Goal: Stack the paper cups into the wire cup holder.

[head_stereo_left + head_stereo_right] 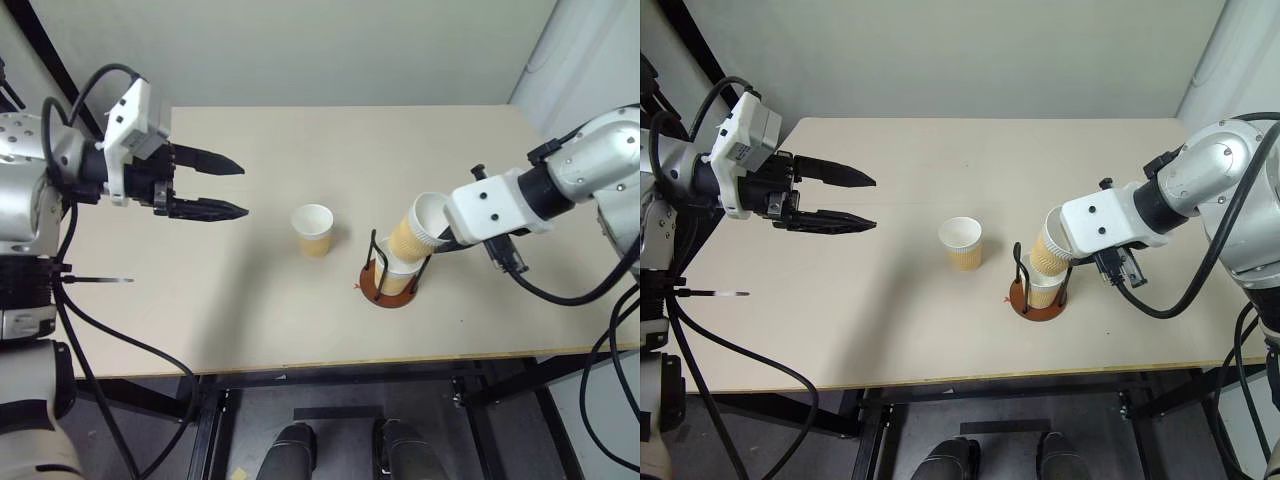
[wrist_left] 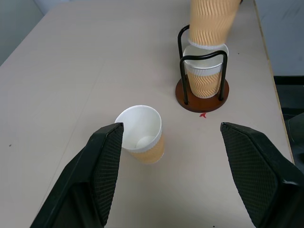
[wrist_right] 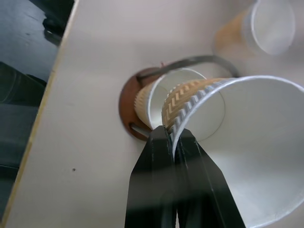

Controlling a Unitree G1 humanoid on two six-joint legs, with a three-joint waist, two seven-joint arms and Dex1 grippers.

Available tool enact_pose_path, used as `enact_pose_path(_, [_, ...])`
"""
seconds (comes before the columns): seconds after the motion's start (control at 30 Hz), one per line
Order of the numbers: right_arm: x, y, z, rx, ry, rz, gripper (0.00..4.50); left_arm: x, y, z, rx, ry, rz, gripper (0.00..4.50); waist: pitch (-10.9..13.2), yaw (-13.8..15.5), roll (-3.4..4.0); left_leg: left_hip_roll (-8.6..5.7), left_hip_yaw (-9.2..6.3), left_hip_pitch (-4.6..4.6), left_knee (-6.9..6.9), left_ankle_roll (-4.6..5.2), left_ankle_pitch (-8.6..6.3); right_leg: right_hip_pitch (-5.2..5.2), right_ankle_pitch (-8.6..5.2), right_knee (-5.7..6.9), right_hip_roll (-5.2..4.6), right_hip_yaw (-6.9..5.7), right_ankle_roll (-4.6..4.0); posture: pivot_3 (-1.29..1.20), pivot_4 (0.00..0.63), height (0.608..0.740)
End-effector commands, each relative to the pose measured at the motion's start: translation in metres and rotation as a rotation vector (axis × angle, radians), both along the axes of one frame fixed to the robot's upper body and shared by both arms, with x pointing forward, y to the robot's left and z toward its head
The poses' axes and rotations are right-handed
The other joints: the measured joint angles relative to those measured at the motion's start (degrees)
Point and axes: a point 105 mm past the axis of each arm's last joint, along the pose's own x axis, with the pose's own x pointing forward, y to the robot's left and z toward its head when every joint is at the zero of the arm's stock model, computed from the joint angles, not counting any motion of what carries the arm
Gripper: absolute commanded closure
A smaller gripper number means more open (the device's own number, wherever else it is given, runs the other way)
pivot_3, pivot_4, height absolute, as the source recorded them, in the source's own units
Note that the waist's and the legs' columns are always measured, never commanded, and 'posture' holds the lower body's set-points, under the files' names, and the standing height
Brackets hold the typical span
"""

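The wire cup holder [image 1: 389, 285] stands right of the table's middle, one paper cup [image 2: 205, 80] seated upright inside it. A second paper cup [image 1: 415, 232] hangs tilted above it, its bottom poking into the seated cup's mouth; my right gripper [image 3: 174, 142] is shut on that cup's rim. A third paper cup [image 1: 313, 230] stands upright alone on the table, left of the holder. My left gripper [image 1: 228, 188] hovers open over the table's left part, empty, pointing toward the lone cup [image 2: 141, 134].
The beige table [image 1: 250, 320] carries a small red mark [image 2: 203, 114] beside the holder's base. Its front edge runs near the bottom of the head views. Walls stand close behind and to the right.
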Motion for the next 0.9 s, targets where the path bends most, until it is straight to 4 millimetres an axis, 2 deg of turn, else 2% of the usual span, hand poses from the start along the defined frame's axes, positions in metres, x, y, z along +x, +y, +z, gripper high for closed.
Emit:
enact_pose_path(0.03, [-0.002,0.000,-0.001,-0.025,-0.016,0.017,4.48,-0.005,0.000,0.012,-0.004,-0.048,-0.008,1.00,0.0,0.0,0.00,0.00,0.00,0.00,0.00,0.00,0.00,0.00,0.00,-0.01,0.00,0.00,0.00,0.00,0.150,0.740])
enact_pose_path(0.6, [0.010,0.007,-0.016,-0.086,-0.062,0.068,4.48,-0.007,-0.001,0.010,-0.010,-0.045,-0.007,1.00,0.0,0.0,0.00,0.00,0.00,0.00,0.06,0.01,0.00,0.02,0.03,0.00,0.00,0.00,0.04,0.00,0.150,0.740])
enact_pose_path(0.7, [0.011,0.009,-0.015,-0.078,-0.065,0.069,4.01,-0.006,-0.001,0.010,-0.012,-0.045,-0.005,1.00,0.0,0.0,0.00,0.00,-0.01,0.00,0.05,0.01,0.00,0.01,0.04,0.01,0.00,-0.01,0.05,0.00,0.150,0.740])
enact_pose_path(0.9, [0.015,0.013,-0.007,0.013,-0.057,0.030,2.10,-0.005,-0.001,0.008,-0.013,-0.044,0.000,1.00,0.0,0.0,-0.01,0.00,-0.01,0.00,0.07,0.01,0.00,0.03,0.04,0.00,0.00,0.00,0.05,0.00,0.150,0.740])
